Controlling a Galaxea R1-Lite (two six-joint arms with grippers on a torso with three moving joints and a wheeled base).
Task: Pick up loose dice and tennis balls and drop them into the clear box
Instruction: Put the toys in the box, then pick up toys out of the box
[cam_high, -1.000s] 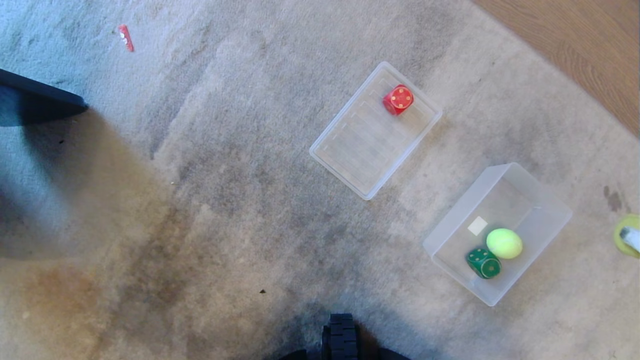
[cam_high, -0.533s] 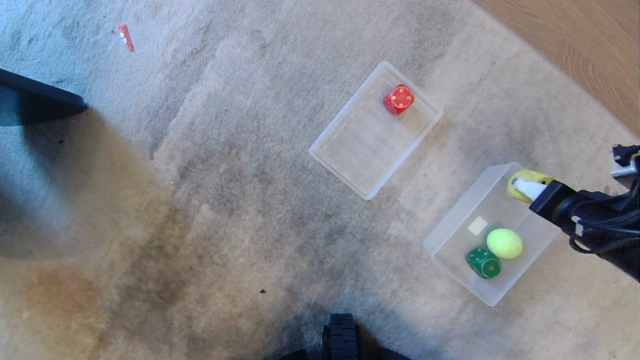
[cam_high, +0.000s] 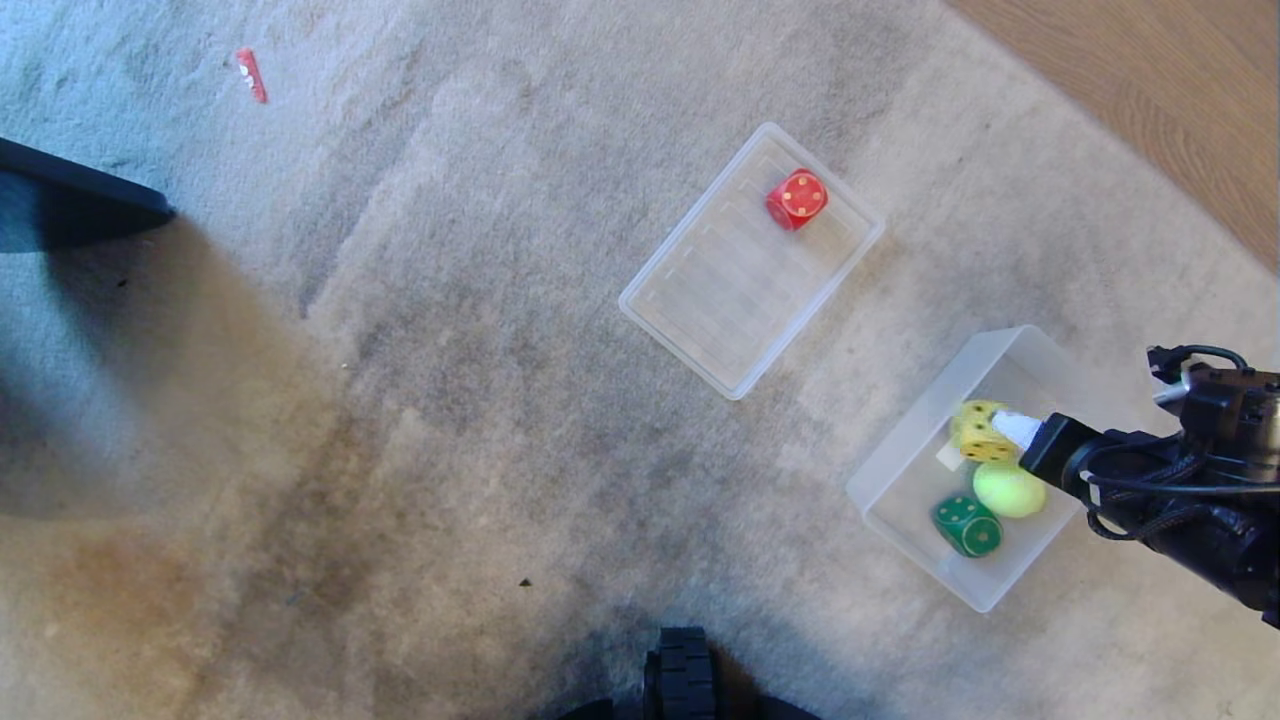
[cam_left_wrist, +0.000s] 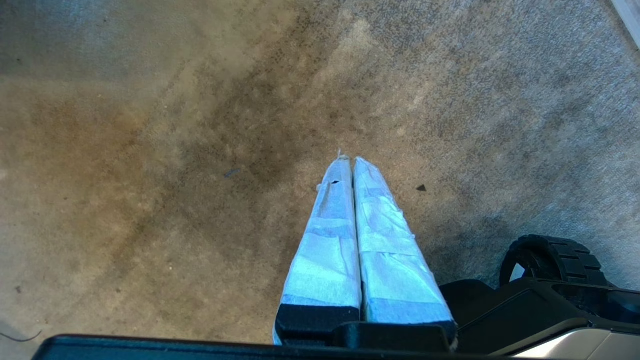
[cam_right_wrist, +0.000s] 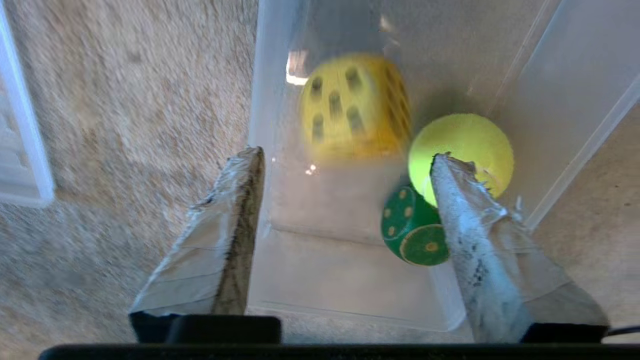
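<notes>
The clear box (cam_high: 905, 440) stands on the carpet at the right, with a tennis ball (cam_high: 1008, 488) and a green die (cam_high: 967, 527) on its bottom. My right gripper (cam_high: 1010, 430) reaches in over the box from the right. In the right wrist view this gripper (cam_right_wrist: 347, 154) is open, with nothing between its fingers. A yellow die (cam_right_wrist: 352, 107) shows blurred inside the box (cam_right_wrist: 550, 90), beyond the fingertips and free of them, beside the tennis ball (cam_right_wrist: 465, 150) and the green die (cam_right_wrist: 412, 232). In the head view the yellow die (cam_high: 978, 431) is just off the fingertip. A red die (cam_high: 797, 198) lies in the shallow ribbed tray (cam_high: 700, 310). My left gripper (cam_left_wrist: 349, 160) hangs shut over bare carpet.
A dark piece of furniture (cam_high: 70, 205) juts in at the left. A small red scrap (cam_high: 251, 75) lies at the far left. Wooden floor (cam_high: 1150, 90) begins past the carpet's far right corner. My base wheel (cam_high: 685, 670) shows at the near edge.
My right arm swung in from the right edge carrying the yellow die and moved over the clear box. Its jaws opened and the die left them.
</notes>
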